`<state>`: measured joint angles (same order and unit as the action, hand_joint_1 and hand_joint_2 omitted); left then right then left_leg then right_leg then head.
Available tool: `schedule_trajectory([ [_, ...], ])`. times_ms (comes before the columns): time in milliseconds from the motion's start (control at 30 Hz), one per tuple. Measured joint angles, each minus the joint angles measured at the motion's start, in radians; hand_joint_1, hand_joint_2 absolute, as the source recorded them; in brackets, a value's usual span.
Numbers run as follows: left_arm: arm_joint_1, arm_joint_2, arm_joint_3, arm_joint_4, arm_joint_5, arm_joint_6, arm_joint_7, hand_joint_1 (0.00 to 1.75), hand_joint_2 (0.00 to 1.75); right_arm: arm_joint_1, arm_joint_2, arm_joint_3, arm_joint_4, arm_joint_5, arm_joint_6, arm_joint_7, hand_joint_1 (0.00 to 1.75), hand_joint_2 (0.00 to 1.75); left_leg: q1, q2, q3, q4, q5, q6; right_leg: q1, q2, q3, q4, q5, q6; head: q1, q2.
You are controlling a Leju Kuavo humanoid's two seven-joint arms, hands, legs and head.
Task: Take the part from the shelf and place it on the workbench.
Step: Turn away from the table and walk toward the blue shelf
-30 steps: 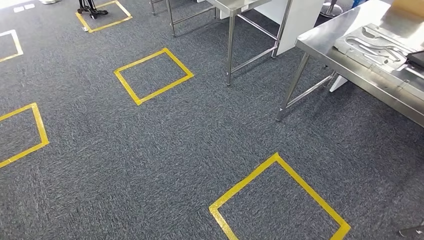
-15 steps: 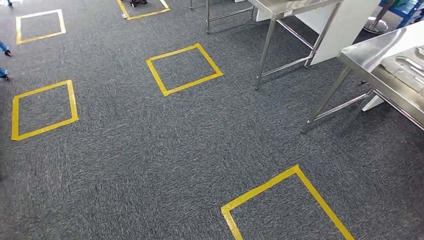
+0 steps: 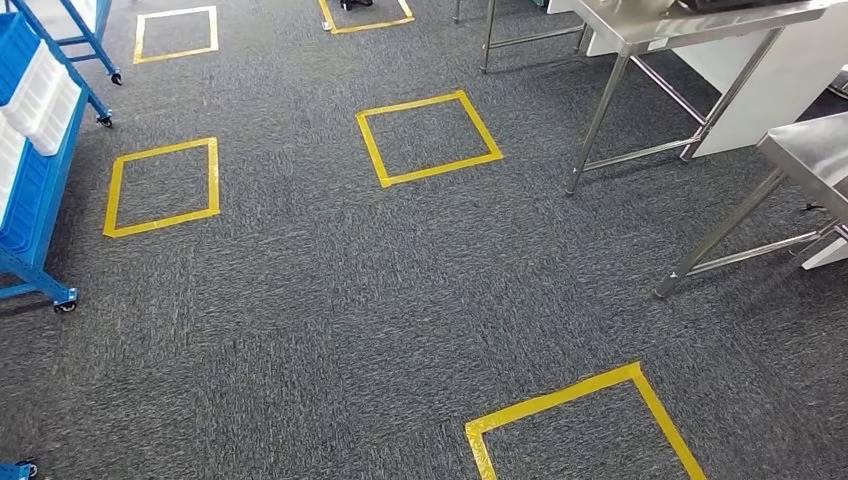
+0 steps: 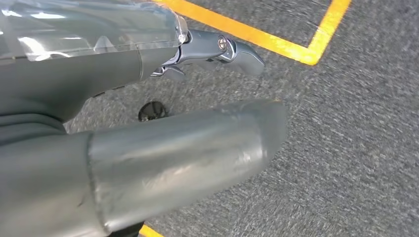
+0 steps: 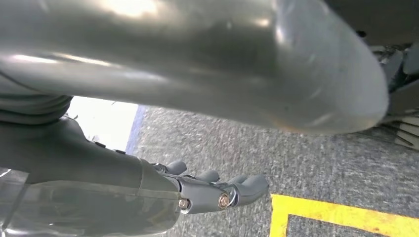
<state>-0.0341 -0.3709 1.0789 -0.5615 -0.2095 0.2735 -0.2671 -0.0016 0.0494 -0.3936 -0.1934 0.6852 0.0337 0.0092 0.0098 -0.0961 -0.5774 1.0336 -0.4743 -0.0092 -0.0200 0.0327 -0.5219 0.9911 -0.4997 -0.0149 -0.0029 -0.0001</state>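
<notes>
Over the grey carpet my left hand hangs holding nothing, thumb and fingers apart, a corner of yellow tape just beyond the fingertips. My right hand is likewise unladen, its fingers spread loosely near another tape corner. Past the nearest yellow square in the head view, the blue shelf stands far left with white trays; the steel workbench stands far right. I cannot pick out the part or its direction.
</notes>
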Motion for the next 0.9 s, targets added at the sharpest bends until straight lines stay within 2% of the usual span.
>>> schedule_trajectory([
  [33,-0.001,0.0,0.002,0.0,0.001,0.004,-0.001,0.0,0.0,0.001,0.001,0.0,0.0,0.003,0.002,-0.004,0.0,0.0,-0.001,0.022,-0.017,0.036,-0.023,-0.003,-0.002,-0.014,0.004,-0.008,0.004,-0.005,-0.002,0.0],
  [100,-0.006,0.0,0.007,0.0,0.003,0.015,-0.004,0.0,0.0,0.005,0.002,0.0,0.0,0.007,0.004,-0.012,0.0,0.0,0.002,0.068,-0.072,0.156,-0.089,-0.009,0.001,-0.041,0.006,-0.012,0.005,-0.012,-0.006,0.0],
  [133,-0.008,0.0,0.011,0.001,0.003,0.02,-0.006,0.0,0.0,0.006,0.002,0.0,0.0,0.008,0.004,-0.015,0.0,0.0,0.005,0.078,-0.099,0.213,-0.113,-0.013,0.003,-0.055,0.005,-0.011,0.004,-0.013,-0.007,0.0],
  [167,-0.009,0.0,0.016,0.001,0.003,0.024,-0.007,0.0,0.0,0.005,0.003,0.0,0.0,0.009,0.004,-0.018,0.0,0.0,0.008,0.084,-0.113,0.246,-0.121,-0.017,0.003,-0.068,0.004,-0.01,0.003,-0.012,-0.007,0.0],
  [200,-0.009,0.0,0.019,0.001,0.003,0.029,-0.009,0.0,0.0,0.004,0.004,0.0,0.0,0.011,0.004,-0.021,0.0,0.0,0.012,0.089,-0.108,0.242,-0.11,-0.021,0.002,-0.08,0.004,-0.008,0.001,-0.01,-0.008,0.0],
  [233,-0.01,0.0,0.021,0.002,0.003,0.034,-0.012,0.0,0.0,0.002,0.005,0.0,0.0,0.013,0.004,-0.025,0.0,0.0,0.016,0.096,-0.085,0.201,-0.083,-0.025,0.0,-0.091,0.004,-0.005,-0.001,-0.006,-0.008,0.0],
  [300,-0.015,0.0,0.025,0.003,0.003,0.05,-0.023,0.0,0.0,-0.001,0.008,0.0,0.0,0.018,0.004,-0.037,0.0,0.0,0.021,0.127,-0.013,0.071,-0.028,-0.03,-0.001,-0.111,0.005,0.007,-0.011,0.008,-0.009,0.0],
  [333,-0.02,0.0,0.026,0.005,0.003,0.058,-0.031,0.0,0.0,-0.002,0.009,0.0,0.0,0.021,0.004,-0.045,0.0,0.0,0.021,0.138,0.011,0.025,-0.013,-0.026,0.0,-0.119,0.006,0.013,-0.016,0.016,-0.008,0.0],
  [367,-0.024,0.0,0.029,0.007,0.003,0.064,-0.039,0.0,0.0,-0.004,0.009,0.0,0.0,0.022,0.003,-0.052,0.0,0.0,0.019,0.144,0.022,0.002,-0.009,-0.02,0.002,-0.125,0.007,0.017,-0.02,0.024,-0.007,0.0],
  [433,-0.028,0.001,0.037,0.012,0.005,0.071,-0.055,0.0,0.0,-0.012,0.012,0.001,0.0,0.025,0.003,-0.065,0.0,0.0,0.014,0.13,0.018,-0.003,-0.009,-0.001,0.001,-0.137,0.012,0.015,-0.02,0.036,-0.002,0.0],
  [467,-0.029,0.003,0.042,0.015,0.008,0.072,-0.062,0.0,0.0,-0.016,0.014,0.001,0.0,0.027,0.002,-0.07,0.0,0.0,0.013,0.123,0.017,-0.005,-0.007,0.006,-0.002,-0.131,0.015,0.015,-0.023,0.042,0.0,0.0],
  [500,-0.03,0.004,0.047,0.018,0.013,0.071,-0.066,0.0,0.0,-0.019,0.017,0.001,0.0,0.03,0.002,-0.074,0.0,0.0,0.013,0.115,0.017,-0.007,-0.004,0.013,-0.006,-0.114,0.012,0.025,-0.035,0.047,0.0,0.0],
  [533,-0.033,0.005,0.05,0.022,0.017,0.068,-0.068,0.0,0.0,-0.019,0.019,0.001,0.0,0.032,0.002,-0.079,0.0,0.0,0.013,0.107,0.017,-0.01,0.0,0.02,-0.007,-0.09,-0.001,0.055,-0.059,0.049,0.001,0.0],
  [567,-0.036,0.006,0.052,0.026,0.02,0.064,-0.068,0.0,0.0,-0.019,0.021,0.001,0.0,0.034,0.002,-0.082,0.0,0.0,0.012,0.098,0.015,-0.011,0.003,0.026,-0.007,-0.064,-0.025,0.106,-0.092,0.049,0.003,0.0],
  [600,-0.039,0.008,0.055,0.032,0.021,0.059,-0.067,0.0,0.0,-0.018,0.023,0.001,0.0,0.036,0.002,-0.086,0.0,0.0,0.008,0.088,0.012,-0.011,0.005,0.03,-0.005,-0.048,-0.059,0.174,-0.127,0.046,0.003,0.0],
  [633,-0.042,0.009,0.057,0.037,0.021,0.054,-0.065,0.0,0.0,-0.018,0.025,0.001,0.0,0.037,0.002,-0.088,0.0,0.0,0.003,0.077,0.009,-0.01,0.007,0.033,-0.001,-0.042,-0.095,0.242,-0.153,0.041,0.004,0.0],
  [667,-0.043,0.011,0.06,0.042,0.02,0.049,-0.062,0.0,0.0,-0.017,0.026,0.001,0.0,0.038,0.002,-0.089,0.0,0.0,-0.002,0.066,0.007,-0.01,0.008,0.035,0.003,-0.04,-0.123,0.292,-0.165,0.036,0.004,0.0],
  [700,-0.043,0.012,0.062,0.047,0.02,0.044,-0.059,0.0,0.0,-0.017,0.026,0.001,0.0,0.039,0.003,-0.09,0.0,0.0,-0.007,0.054,0.007,-0.01,0.009,0.037,0.008,-0.037,-0.134,0.303,-0.153,0.027,0.004,0.0],
  [733,-0.042,0.014,0.065,0.051,0.019,0.04,-0.055,0.0,0.0,-0.018,0.026,0.001,0.0,0.04,0.004,-0.09,0.0,0.0,-0.011,0.041,0.009,-0.01,0.009,0.038,0.016,-0.033,-0.126,0.275,-0.121,0.015,0.004,0.0],
  [767,-0.043,0.016,0.066,0.055,0.019,0.035,-0.051,0.0,0.0,-0.018,0.026,0.001,0.0,0.04,0.004,-0.091,0.0,0.0,-0.014,0.028,0.012,-0.01,0.009,0.038,0.025,-0.022,-0.102,0.216,-0.078,0.001,0.004,0.0],
  [800,-0.043,0.017,0.067,0.06,0.018,0.031,-0.048,0.0,0.0,-0.018,0.025,0.001,0.0,0.041,0.004,-0.091,0.0,0.0,-0.016,0.016,0.014,-0.011,0.009,0.039,0.035,0.001,-0.072,0.145,-0.037,-0.015,0.004,0.0],
  [833,-0.045,0.018,0.068,0.064,0.017,0.029,-0.046,0.0,0.0,-0.018,0.024,0.001,0.0,0.041,0.004,-0.091,0.0,0.0,-0.016,0.004,0.015,-0.011,0.009,0.039,0.041,0.023,-0.048,0.085,-0.01,-0.03,0.003,0.0],
  [867,-0.047,0.019,0.068,0.068,0.017,0.028,-0.045,0.0,0.0,-0.018,0.023,0.001,0.0,0.042,0.004,-0.091,0.0,0.0,-0.015,-0.006,0.013,-0.012,0.011,0.037,0.046,0.041,-0.033,0.046,0.004,-0.04,0.004,0.0],
  [900,-0.049,0.02,0.068,0.071,0.017,0.027,-0.044,0.0,0.0,-0.02,0.022,0.001,0.0,0.042,0.004,-0.091,0.0,0.0,-0.013,-0.016,0.01,-0.013,0.013,0.034,0.048,0.051,-0.026,0.027,0.006,-0.048,0.005,0.0],
])
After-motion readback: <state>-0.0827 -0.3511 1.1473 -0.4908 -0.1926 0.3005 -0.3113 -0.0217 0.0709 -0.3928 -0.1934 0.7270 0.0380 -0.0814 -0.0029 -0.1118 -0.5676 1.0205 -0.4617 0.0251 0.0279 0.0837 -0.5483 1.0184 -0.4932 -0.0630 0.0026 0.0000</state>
